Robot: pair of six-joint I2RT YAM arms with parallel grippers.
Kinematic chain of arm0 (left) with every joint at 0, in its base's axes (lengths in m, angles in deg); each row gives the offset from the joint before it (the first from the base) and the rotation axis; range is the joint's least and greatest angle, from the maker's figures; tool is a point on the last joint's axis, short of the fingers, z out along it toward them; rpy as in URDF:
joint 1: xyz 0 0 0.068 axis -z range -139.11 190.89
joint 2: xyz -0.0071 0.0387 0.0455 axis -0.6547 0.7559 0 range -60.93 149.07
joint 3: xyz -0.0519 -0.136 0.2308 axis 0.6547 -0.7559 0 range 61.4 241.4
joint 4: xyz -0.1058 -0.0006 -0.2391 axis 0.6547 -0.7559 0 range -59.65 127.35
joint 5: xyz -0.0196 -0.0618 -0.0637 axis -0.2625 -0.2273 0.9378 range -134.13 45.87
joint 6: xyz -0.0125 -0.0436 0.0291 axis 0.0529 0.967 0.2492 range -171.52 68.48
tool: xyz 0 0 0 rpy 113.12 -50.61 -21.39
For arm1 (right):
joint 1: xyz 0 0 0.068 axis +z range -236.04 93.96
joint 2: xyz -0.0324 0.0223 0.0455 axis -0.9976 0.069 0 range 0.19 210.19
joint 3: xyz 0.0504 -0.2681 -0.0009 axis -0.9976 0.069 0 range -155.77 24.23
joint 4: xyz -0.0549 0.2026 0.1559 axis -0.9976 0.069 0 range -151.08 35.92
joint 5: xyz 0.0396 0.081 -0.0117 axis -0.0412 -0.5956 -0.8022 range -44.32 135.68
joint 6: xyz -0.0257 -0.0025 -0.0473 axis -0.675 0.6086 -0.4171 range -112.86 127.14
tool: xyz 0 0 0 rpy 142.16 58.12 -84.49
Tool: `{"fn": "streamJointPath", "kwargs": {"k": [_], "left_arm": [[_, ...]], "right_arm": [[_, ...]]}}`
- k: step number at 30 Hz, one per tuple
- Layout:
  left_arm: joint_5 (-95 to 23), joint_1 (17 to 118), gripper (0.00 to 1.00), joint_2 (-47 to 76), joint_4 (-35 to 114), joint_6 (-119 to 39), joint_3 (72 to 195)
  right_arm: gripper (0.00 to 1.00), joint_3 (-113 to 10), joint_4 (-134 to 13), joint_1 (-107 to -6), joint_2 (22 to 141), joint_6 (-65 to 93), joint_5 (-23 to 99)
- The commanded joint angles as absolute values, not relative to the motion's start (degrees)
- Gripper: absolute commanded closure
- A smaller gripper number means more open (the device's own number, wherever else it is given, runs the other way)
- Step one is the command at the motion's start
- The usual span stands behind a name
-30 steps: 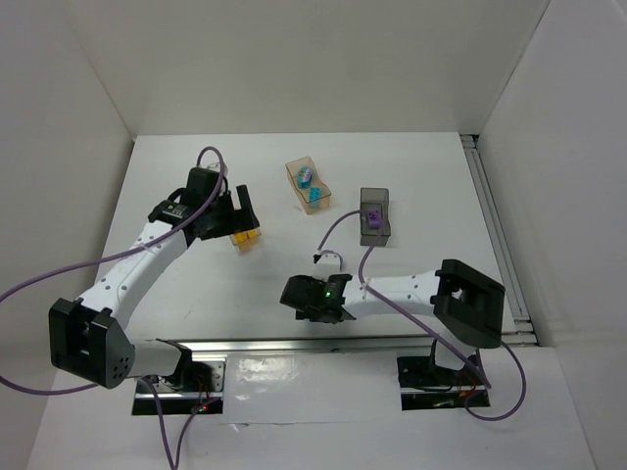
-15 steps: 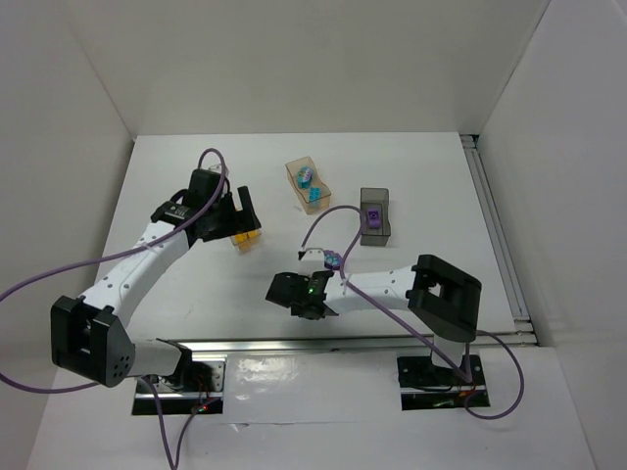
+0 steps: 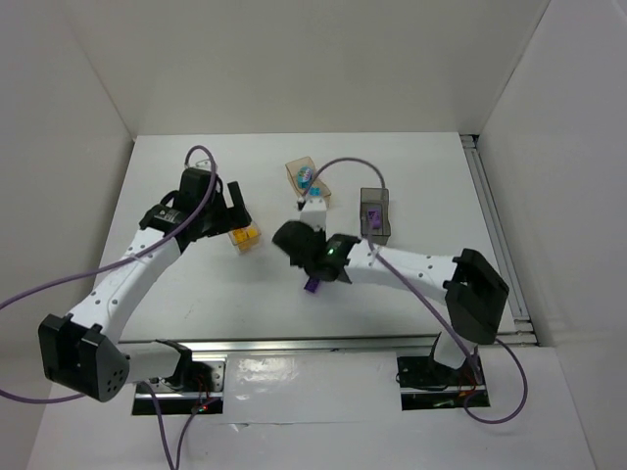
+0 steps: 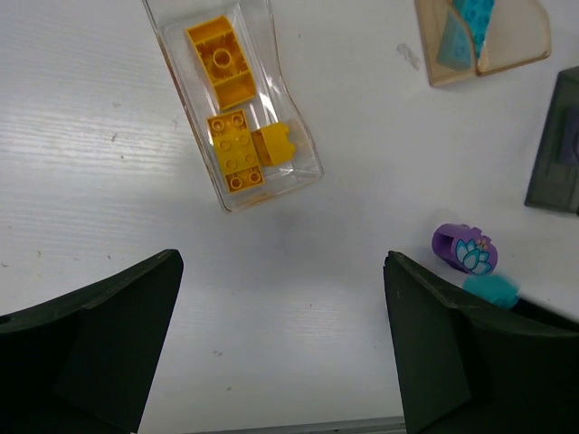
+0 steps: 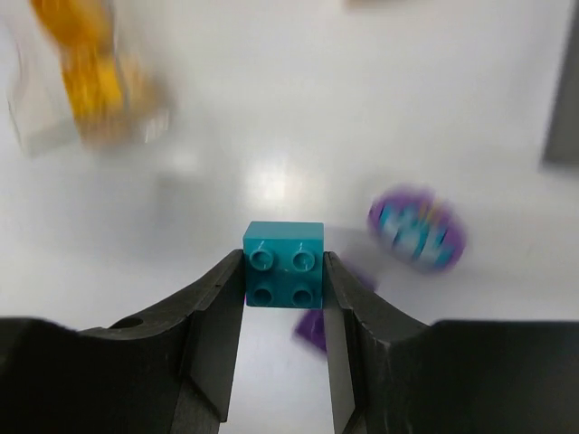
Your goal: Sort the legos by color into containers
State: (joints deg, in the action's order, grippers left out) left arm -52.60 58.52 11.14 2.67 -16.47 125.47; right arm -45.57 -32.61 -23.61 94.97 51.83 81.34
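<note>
Pinching a teal brick [image 5: 283, 263], right pincer [image 5: 283, 271] hovers beside purple oval [image 5: 418, 228] (left pincer [image 4: 280, 262] spread).

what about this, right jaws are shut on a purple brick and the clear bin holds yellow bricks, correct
Not purple: the right wrist view shows the right arm's jaws shut on a teal brick. The clear bin does hold yellow bricks.

Bright, even overhead light washes the white desk [image 3: 421, 166], leaving only faint, soft shadows under the arms [image 3: 137, 279]. The left wrist view is mostly crisp. The right wrist view is blurred: the oval purple piece [image 5: 418, 228] and yellow bricks [image 5: 90, 63] smear, a glare patch whitens the desk's middle, yet the teal brick [image 5: 283, 263] is sharp.
</note>
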Motion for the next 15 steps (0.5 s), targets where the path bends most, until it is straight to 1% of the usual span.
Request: {"fn": "streamJointPath", "kwargs": {"k": [1,3,5,6,11,15], "left_arm": [[-56.4,57.7,0.00,7.0,2.2,-15.1,128.9],[-57.8,57.2,0.00,6.5,0.5,-15.7,130.3],[-57.8,56.5,0.00,5.8,-0.4,-15.7,130.8],[-57.8,55.9,0.00,5.1,-0.4,-15.7,130.8],[-56.0,55.4,0.00,4.5,-0.4,-15.7,129.8],[-55.4,55.4,0.00,5.7,-0.4,-16.2,129.8]], "right_arm": [[0.59,-49.3,-44.2,-34.2,92.3,38.5,80.1],[0.59,-53.1,-46.3,-40.3,95.7,35.9,76.0],[0.59,-57.2,-46.8,-43.5,99.0,34.2,73.2],[0.59,-62.1,-46.8,-45.9,102.8,33.1,72.3],[0.58,-75.4,-45.3,-50.2,111.9,30.9,68.4],[0.58,-83.2,-42.7,-53.2,119.7,30.9,66.1]]}}
